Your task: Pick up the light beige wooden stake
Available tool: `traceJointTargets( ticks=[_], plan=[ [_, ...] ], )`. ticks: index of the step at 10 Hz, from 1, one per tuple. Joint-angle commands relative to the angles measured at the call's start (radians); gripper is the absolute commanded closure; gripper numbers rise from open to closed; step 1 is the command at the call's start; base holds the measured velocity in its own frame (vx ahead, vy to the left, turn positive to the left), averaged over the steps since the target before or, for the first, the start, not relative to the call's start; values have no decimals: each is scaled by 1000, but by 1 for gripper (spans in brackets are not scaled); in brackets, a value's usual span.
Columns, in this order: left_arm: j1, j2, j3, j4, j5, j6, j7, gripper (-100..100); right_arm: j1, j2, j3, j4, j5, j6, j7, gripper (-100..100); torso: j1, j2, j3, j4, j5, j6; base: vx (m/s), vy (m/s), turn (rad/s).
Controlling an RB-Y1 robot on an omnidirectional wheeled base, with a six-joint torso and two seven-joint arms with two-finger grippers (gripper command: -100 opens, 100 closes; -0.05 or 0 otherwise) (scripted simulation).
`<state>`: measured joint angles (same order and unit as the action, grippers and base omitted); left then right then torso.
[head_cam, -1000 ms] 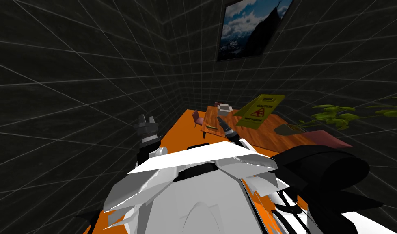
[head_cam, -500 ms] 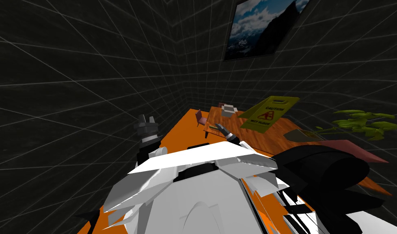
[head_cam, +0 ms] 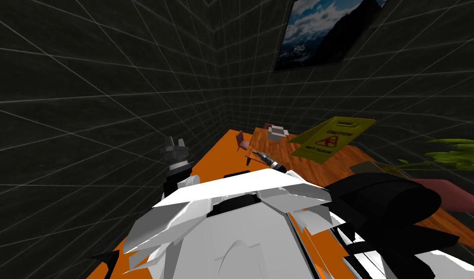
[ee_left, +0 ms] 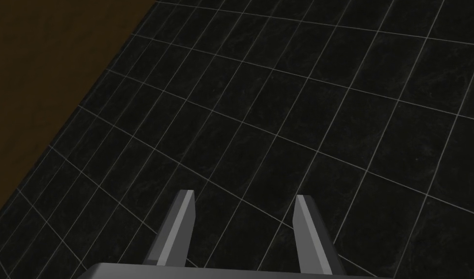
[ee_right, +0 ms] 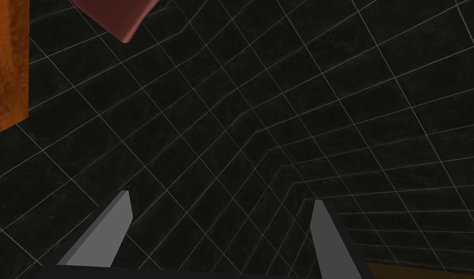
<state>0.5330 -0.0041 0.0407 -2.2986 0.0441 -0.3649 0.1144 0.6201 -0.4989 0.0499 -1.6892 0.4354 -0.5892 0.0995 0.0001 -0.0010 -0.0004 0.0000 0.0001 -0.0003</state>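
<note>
- Light brown wood: the counter stands on the orange floor, directly ahead of the right gripper.
- Right gripper: released. Its fingers stand wide apart with nothing between them and face a dark tiled wall.
- Stake: a thin pale sliver on the near edge of the counter, just beside the tips of the right gripper. It is too small in the head view to tell whether the two touch.
- Box: white and grey, on the far end of the counter, well beyond the right gripper.
- Chair: dark red, at the side of the counter, ahead of the right gripper and toward the left gripper's side.
- Caution sign: yellow, beyond the right gripper on its outer side, standing on the counter.
- Plant: green leaves, far off on the right gripper's outer side.
- Left gripper: raised, well apart from the counter, near the tiled wall. It is released, and its fingers are parted and empty.
- Right wrist view: a dark red shape and an orange-brown panel lie beyond the fingers, off to one side.
</note>
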Motion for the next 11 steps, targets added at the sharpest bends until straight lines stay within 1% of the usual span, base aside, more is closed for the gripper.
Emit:
traceJointTargets(
  ticks=[1, 2, 3, 4, 5, 6, 7, 9, 10, 11],
  plan=[
    [0, 0, 0, 0, 0, 0, 0, 0, -4, -14, 7, 43, 19, 4, -2, -100, 0, 0, 0, 0, 0, 0, 21, 12, 116],
    [0, 0, 0, 0, 0, 0, 0, 0, -10, -39, 24, 75, 60, 6, -3, -100, 0, 0, 0, 0, 0, 1, 35, 22, 194],
    [0, 0, 0, 0, 0, 0, 0, 0, -10, -39, 24, 108, 60, 6, -3, -100, 0, -1, -1, 0, 0, 0, 33, 12, 118],
    [0, 0, 0, 0, 0, 0, 0, 0, -10, -39, 24, 110, 60, 6, -3, -100, 0, -1, -1, 0, 0, 1, 14, -1, -5],
    [0, 0, 0, 0, 0, 0, 0, 0, -18, -63, 42, 142, 103, 9, -5, -100, -1, 0, 0, 0, 0, 1, 32, 5, 227],
    [0, 0, 0, 0, 0, 0, 0, 0, -18, -63, 42, 165, 103, 9, -5, -100, -1, -1, 0, 0, 0, 0, 35, -2, 111],
    [0, 0, 0, 0, 0, 0, 0, 0, -28, -86, 61, 203, 146, 12, -6, -100, -1, -1, -1, 0, 0, 1, 43, 4, 207],
    [0, 0, 0, 0, 0, 0, 0, 0, -28, -86, 61, 248, 146, 12, -6, -100, -1, -2, -1, 0, 0, 1, 30, 1, 56],
    [0, 0, 0, 0, 0, 0, 0, 0, -38, -108, 82, 279, 191, 16, -8, -100, -1, 0, 0, 0, 0, 1, 35, 7, 213],
    [0, 0, 0, 0, 0, 0, 0, 0, -38, -108, 82, 300, 191, 16, -8, -100, 0, -1, -1, 0, 0, 0, 36, -3, 133]
  ],
)
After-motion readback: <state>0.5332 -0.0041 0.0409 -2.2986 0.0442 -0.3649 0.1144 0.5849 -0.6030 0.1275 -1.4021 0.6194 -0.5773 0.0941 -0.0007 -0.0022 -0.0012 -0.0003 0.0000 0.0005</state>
